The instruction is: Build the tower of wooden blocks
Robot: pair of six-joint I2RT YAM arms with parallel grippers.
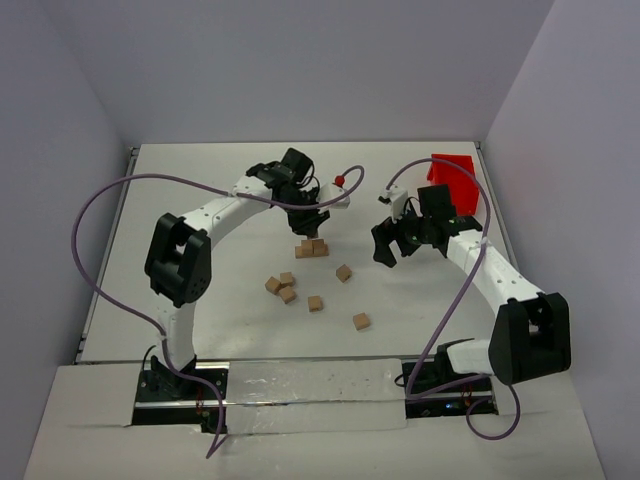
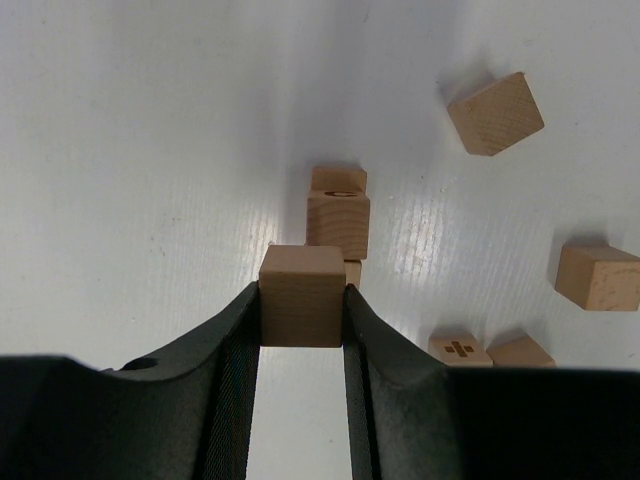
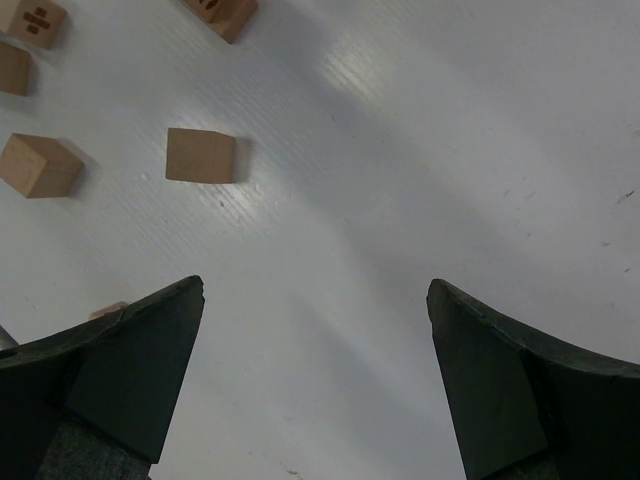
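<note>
My left gripper (image 1: 311,226) is shut on a tan wood block (image 2: 301,297), which sits clamped between both fingertips. It hangs just over the near end of the tower's base (image 1: 312,247), a short row of cubes (image 2: 338,222) on the white table. I cannot tell whether the held block touches the row. Several loose wood blocks lie in front of the row, among them one (image 1: 343,272), one (image 1: 315,303) and one (image 1: 361,321). My right gripper (image 1: 390,245) is open and empty above bare table (image 3: 315,300), to the right of the row. Loose cubes such as one (image 3: 201,156) show at its upper left.
A red plastic bin (image 1: 452,180) stands at the back right, behind the right arm. A cluster of loose cubes (image 1: 282,288) lies left of centre. More cubes show in the left wrist view, one (image 2: 495,113) and another (image 2: 597,277). White walls enclose the table.
</note>
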